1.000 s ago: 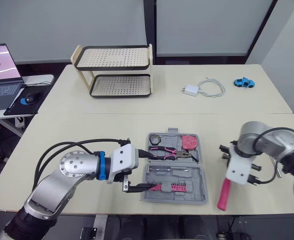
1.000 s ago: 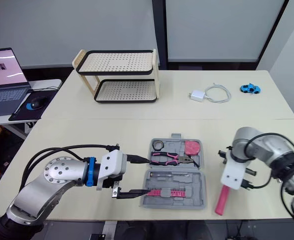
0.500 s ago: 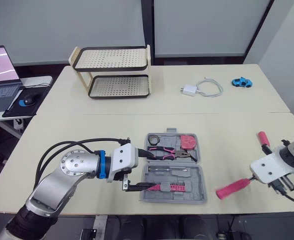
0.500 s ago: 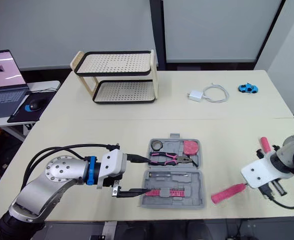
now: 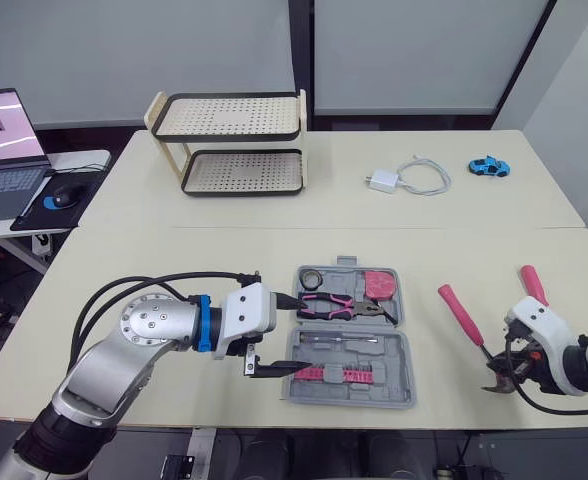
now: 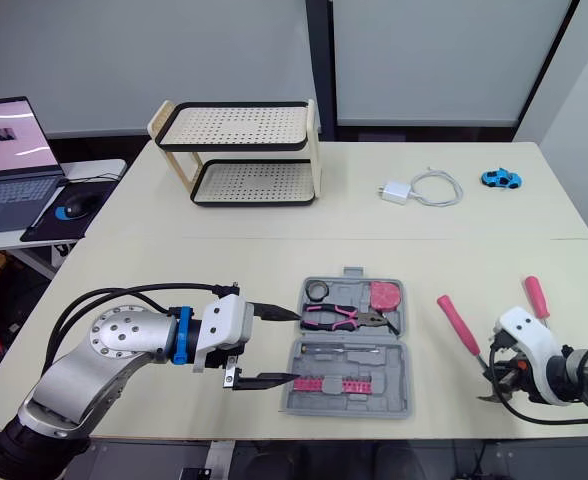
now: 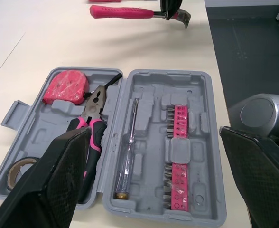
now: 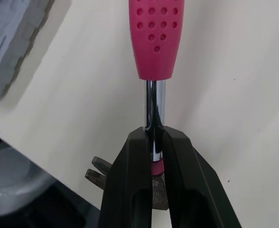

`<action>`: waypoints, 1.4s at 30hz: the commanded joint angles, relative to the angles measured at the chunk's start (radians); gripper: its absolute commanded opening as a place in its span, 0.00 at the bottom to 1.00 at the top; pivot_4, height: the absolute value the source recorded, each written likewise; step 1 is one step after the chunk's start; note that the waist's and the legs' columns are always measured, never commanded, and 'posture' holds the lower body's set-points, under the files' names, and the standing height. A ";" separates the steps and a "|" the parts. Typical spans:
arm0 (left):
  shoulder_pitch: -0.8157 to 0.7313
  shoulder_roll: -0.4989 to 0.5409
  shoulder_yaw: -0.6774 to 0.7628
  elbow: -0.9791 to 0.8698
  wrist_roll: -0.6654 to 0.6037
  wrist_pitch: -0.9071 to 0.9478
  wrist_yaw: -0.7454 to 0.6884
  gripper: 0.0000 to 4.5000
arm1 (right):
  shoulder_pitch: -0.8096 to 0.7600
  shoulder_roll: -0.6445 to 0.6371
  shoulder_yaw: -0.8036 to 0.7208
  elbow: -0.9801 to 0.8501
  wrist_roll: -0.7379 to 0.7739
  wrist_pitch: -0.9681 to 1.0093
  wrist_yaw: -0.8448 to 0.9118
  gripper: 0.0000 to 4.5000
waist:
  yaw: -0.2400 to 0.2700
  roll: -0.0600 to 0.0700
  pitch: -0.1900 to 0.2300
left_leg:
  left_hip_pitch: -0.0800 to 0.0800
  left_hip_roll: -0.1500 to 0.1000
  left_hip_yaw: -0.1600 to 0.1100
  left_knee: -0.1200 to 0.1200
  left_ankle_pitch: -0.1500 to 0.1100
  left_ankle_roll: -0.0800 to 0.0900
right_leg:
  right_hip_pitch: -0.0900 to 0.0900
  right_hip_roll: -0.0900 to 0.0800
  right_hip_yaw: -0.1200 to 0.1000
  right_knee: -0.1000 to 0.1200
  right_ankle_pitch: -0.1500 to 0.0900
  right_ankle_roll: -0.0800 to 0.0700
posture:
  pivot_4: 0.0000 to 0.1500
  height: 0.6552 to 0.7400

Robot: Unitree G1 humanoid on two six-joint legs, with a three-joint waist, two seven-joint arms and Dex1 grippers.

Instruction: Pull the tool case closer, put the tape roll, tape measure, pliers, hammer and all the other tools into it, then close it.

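Beige tabletop [image 5: 224,250], near right edge. Pinching right gripper [image 8: 152,135] fully onto hammer [image 8: 157,42] at steel shaft beside head. Pointing pink handle away, far-leftward. Sitting well right of open tool case [image 5: 384,365]; holding left gripper [image 5: 296,333] spread wide at case's left rim.

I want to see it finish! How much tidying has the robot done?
Done: the tape roll, pliers and tape measure lie in the open tool case. In hand: the right gripper clamps the hammer by its metal shaft. To do: the hammer and a pink-handled tool on the table go in, then the case gets closed.
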 commanded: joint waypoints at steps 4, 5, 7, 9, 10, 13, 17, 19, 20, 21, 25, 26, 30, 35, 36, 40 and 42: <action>0.000 -0.001 -0.001 -0.029 -0.001 -0.017 -0.004 1.00 | -0.154 0.170 -0.024 0.012 -0.015 0.196 -0.222 0.02 | -0.003 0.000 0.000 | 0.000 0.000 0.000 0.000 0.000 0.000 | 0.000 0.000 0.000 0.000 0.000 0.000 | 1.00 0.90; 0.000 -0.002 -0.003 -0.028 0.001 -0.018 -0.005 1.00 | -0.169 0.196 -0.027 0.016 -0.014 0.221 -0.245 0.02 | -0.003 0.000 0.000 | 0.000 0.000 0.000 0.000 0.000 0.000 | 0.000 0.000 0.000 0.000 0.000 0.000 | 1.00 0.90; -0.002 -0.003 -0.007 -0.022 0.004 -0.022 -0.008 1.00 | -0.187 0.247 -0.031 0.022 -0.002 0.258 -0.284 0.02 | -0.004 0.000 0.000 | -0.001 0.000 0.000 0.000 0.000 0.000 | -0.001 0.000 0.000 0.000 0.000 0.000 | 1.00 0.90; -0.004 -0.005 -0.010 -0.017 0.006 -0.024 -0.011 1.00 | -0.189 0.271 -0.032 0.030 0.008 0.266 -0.313 0.02 | -0.005 0.000 0.000 | -0.001 -0.001 0.000 -0.001 0.000 0.000 | -0.001 0.000 0.000 0.000 0.000 0.000 | 1.00 0.90; -0.007 -0.005 -0.011 -0.013 0.007 -0.025 -0.015 1.00 | -0.189 0.283 -0.031 0.037 0.010 0.266 -0.329 0.02 | -0.005 0.000 0.000 | -0.001 -0.001 0.000 -0.001 0.000 0.000 | -0.001 0.000 0.000 0.000 0.000 0.000 | 1.00 0.90; -0.013 -0.005 -0.014 -0.004 0.008 -0.029 -0.026 1.00 | -0.189 0.308 -0.024 0.049 0.013 0.266 -0.366 0.02 | -0.005 0.000 0.000 | -0.001 -0.001 0.000 -0.001 0.000 0.000 | -0.001 0.000 0.000 0.000 0.000 0.000 | 1.00 0.90; -0.016 -0.010 -0.016 0.002 0.012 -0.034 -0.032 1.00 | -0.200 0.346 -0.040 0.072 0.003 0.266 -0.416 0.02 | -0.008 0.000 -0.001 | 0.000 -0.001 0.000 -0.001 0.000 0.000 | -0.001 0.000 0.000 0.000 0.000 0.000 | 1.00 0.90; -0.016 -0.011 -0.015 0.004 0.014 -0.036 -0.034 1.00 | -0.200 0.354 -0.049 0.071 0.005 0.266 -0.428 0.02 | -0.010 -0.001 -0.001 | 0.000 -0.001 -0.001 -0.001 0.000 0.000 | -0.001 0.000 0.000 0.000 0.000 0.000 | 1.00 0.90; -0.016 -0.011 -0.015 0.005 0.015 -0.037 -0.035 1.00 | -0.198 0.362 -0.056 0.070 0.005 0.266 -0.436 0.02 | -0.011 -0.001 -0.001 | 0.000 -0.001 0.000 0.000 0.000 0.000 | -0.001 0.000 0.000 0.000 0.000 0.000 | 1.00 0.90; -0.016 -0.011 -0.014 0.007 0.015 -0.039 -0.037 1.00 | -0.197 0.369 -0.064 0.067 0.003 0.266 -0.446 0.02 | -0.011 -0.001 -0.001 | 0.000 -0.001 0.000 -0.001 0.000 0.000 | 0.000 0.000 0.000 0.000 0.000 0.000 | 1.00 0.90; -0.014 -0.008 -0.007 0.011 0.016 -0.045 -0.043 1.00 | -0.195 0.382 -0.104 0.030 0.020 0.266 -0.453 0.28 | -0.012 -0.001 -0.002 | 0.000 -0.001 -0.001 -0.001 0.000 0.000 | -0.001 0.000 0.000 0.001 0.000 0.000 | 1.00 0.90; -0.012 -0.006 -0.003 0.012 0.015 -0.046 -0.044 1.00 | -0.186 0.372 -0.110 0.009 0.030 0.261 -0.444 0.37 | -0.012 -0.001 -0.002 | 0.000 -0.001 0.000 -0.001 0.000 0.000 | 0.000 0.000 0.000 0.001 0.000 0.000 | 1.00 0.90; -0.003 0.004 0.013 0.015 0.010 -0.053 -0.049 1.00 | -0.147 0.335 -0.136 -0.065 0.064 0.225 -0.413 0.64 | -0.013 -0.001 -0.001 | 0.000 -0.001 0.000 -0.001 0.000 0.000 | -0.001 0.000 0.000 0.000 0.000 0.000 | 1.00 0.90; 0.004 0.009 0.024 0.016 0.006 -0.056 -0.047 1.00 | -0.006 0.314 -0.134 -0.170 0.070 -0.011 -0.388 0.99 | -0.013 -0.001 -0.002 | 0.000 -0.001 0.000 -0.001 0.000 0.000 | -0.001 0.000 0.000 0.000 0.000 0.000 | 1.00 0.90; 0.003 0.008 0.023 0.015 0.005 -0.055 -0.047 1.00 | 0.025 0.320 -0.125 -0.178 0.058 -0.065 -0.399 0.99 | -0.014 -0.001 -0.001 | 0.000 -0.001 0.000 -0.001 0.000 0.001 | 0.000 0.000 -0.001 0.000 0.000 0.000 | 1.00 0.90; -0.006 -0.001 0.017 0.011 0.002 -0.046 -0.042 1.00 | 0.105 0.371 -0.105 -0.170 0.028 -0.179 -0.459 0.99 | -0.014 -0.001 -0.001 | 0.000 -0.001 0.000 -0.001 0.000 0.001 | 0.000 0.000 0.000 0.001 0.000 0.000 | 1.00 0.90; -0.012 -0.003 0.015 0.011 -0.001 -0.043 -0.042 1.00 | 0.123 0.395 -0.094 -0.158 0.020 -0.221 -0.478 0.99 | -0.014 -0.001 -0.001 | 0.001 -0.001 0.000 -0.001 0.000 0.000 | 0.000 0.000 0.000 0.001 0.000 0.000 | 1.00 0.90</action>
